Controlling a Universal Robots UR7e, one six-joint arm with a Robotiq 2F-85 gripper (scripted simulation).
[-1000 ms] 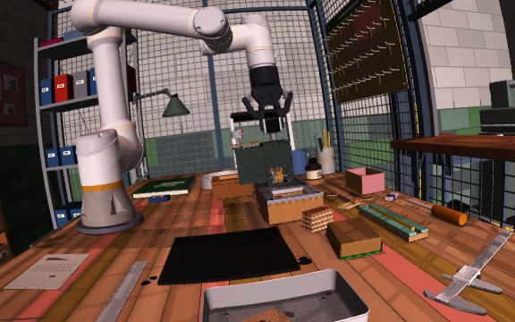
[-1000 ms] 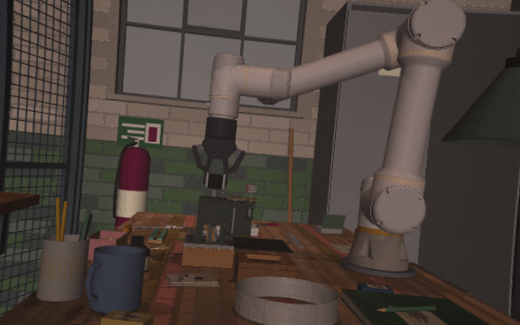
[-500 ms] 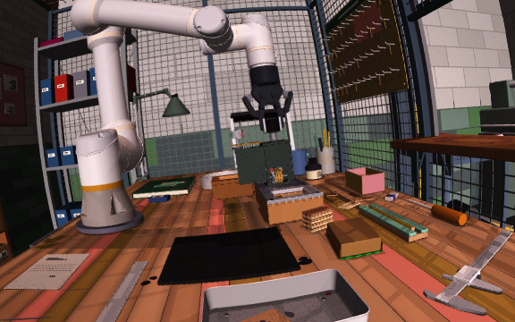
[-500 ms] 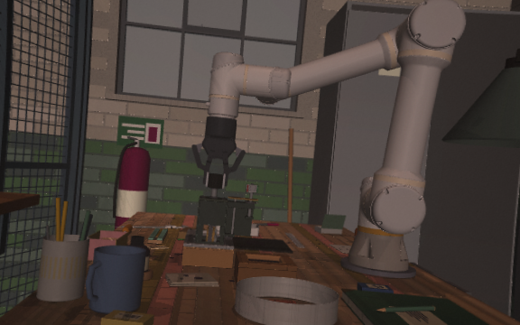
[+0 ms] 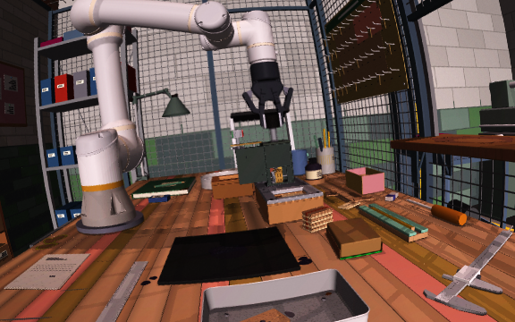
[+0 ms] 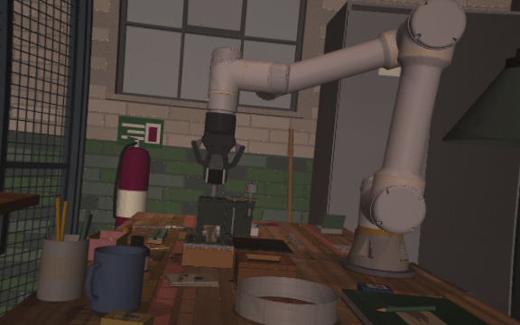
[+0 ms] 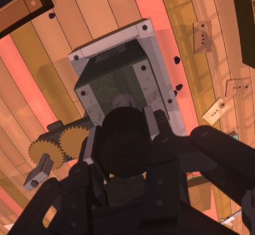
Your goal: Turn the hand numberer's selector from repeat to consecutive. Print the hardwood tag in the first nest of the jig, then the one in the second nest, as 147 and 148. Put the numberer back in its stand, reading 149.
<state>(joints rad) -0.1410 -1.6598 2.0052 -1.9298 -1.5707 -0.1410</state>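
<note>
In the middle of the bench a wooden block with a grey metal frame on top, the stand (image 5: 288,202) (image 6: 208,253) (image 7: 127,73), carries the dark green hand numberer (image 5: 264,162) (image 6: 224,215) (image 7: 120,84), which stands upright over it. Brass gears (image 7: 60,147) and a small grey selector lever with a red line (image 7: 38,172) stick out from the numberer's side. The nests for the tags are in the teal jig to the right. My gripper (image 5: 270,120) (image 6: 215,175) (image 7: 123,141) is straight above the numberer, closed around its black plunger knob.
A black mat (image 5: 228,255) lies in front of the stand, with a grey tray (image 5: 284,297) nearer. A wooden box (image 5: 232,185), a stack of tags (image 5: 317,218), a brown block (image 5: 353,237) and loose tags (image 7: 215,110) surround the stand. The arm's base (image 5: 105,179) stands left.
</note>
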